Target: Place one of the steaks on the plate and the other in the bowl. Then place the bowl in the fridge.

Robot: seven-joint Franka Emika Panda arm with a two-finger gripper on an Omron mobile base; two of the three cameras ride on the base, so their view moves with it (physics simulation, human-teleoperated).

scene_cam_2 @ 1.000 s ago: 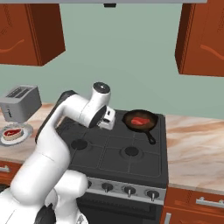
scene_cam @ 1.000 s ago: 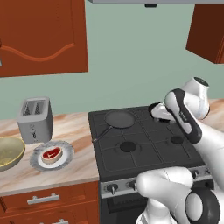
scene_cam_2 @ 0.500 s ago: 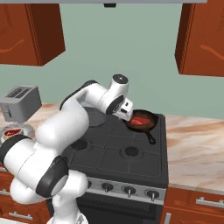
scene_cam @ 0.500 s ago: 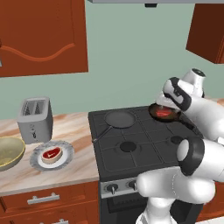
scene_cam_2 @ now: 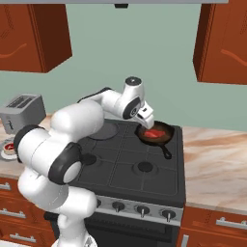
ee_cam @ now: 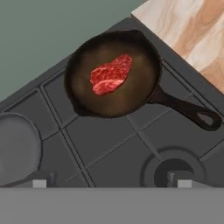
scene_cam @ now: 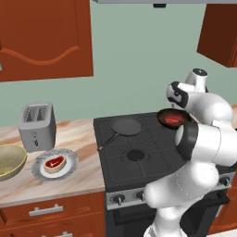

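In the hand view, the way down to the steak [ee_cam: 111, 74] at upper centre is open to me; only the low wall of the frying pan [ee_cam: 83, 103] rings it. Its handle [ee_cam: 187, 110] juts toward the right edge, blocking a low pass there. A second pan [ee_cam: 15, 146] sits at the left edge. In the left base view, my own arm [scene_cam: 203, 139] crowds the right side.

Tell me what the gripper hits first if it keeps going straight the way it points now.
Probably the stove top just in front of the frying pan, or the pan's near rim; depth is unclear. The steak in the pan lies a little beyond that line.
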